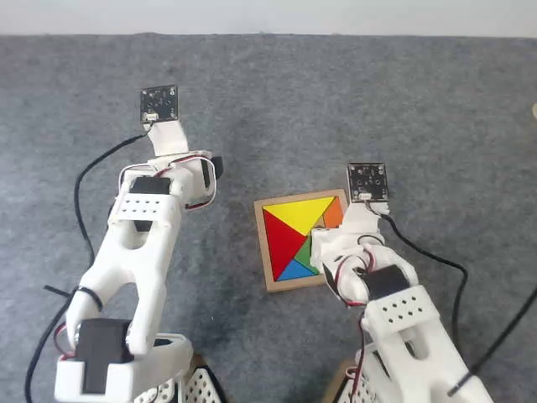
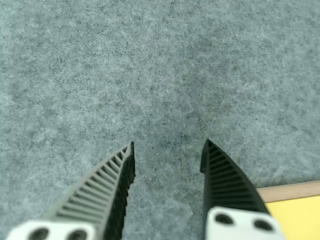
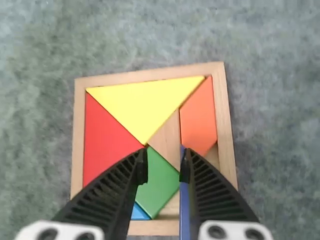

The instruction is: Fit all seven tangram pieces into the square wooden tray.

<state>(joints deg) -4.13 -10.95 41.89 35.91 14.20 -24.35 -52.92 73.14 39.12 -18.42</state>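
Observation:
The square wooden tray (image 1: 261,243) (image 3: 150,74) lies right of the table's centre. In it lie a yellow triangle (image 3: 145,102), a red triangle (image 3: 105,142), an orange parallelogram (image 3: 199,120), a green square (image 3: 159,182) and a light blue triangle (image 3: 137,214). My right gripper (image 3: 163,152) hovers open over the green square. A thin dark blue piece (image 3: 183,200) stands on edge against the inner side of one finger. My left gripper (image 2: 169,145) is open over bare carpet, with the tray's corner (image 2: 290,190) beside it.
Bare wood (image 3: 166,136) shows between the yellow, orange and green pieces and along the tray side under my right gripper. Grey carpet (image 1: 377,101) covers the table. Black cables (image 1: 80,201) trail beside both arms.

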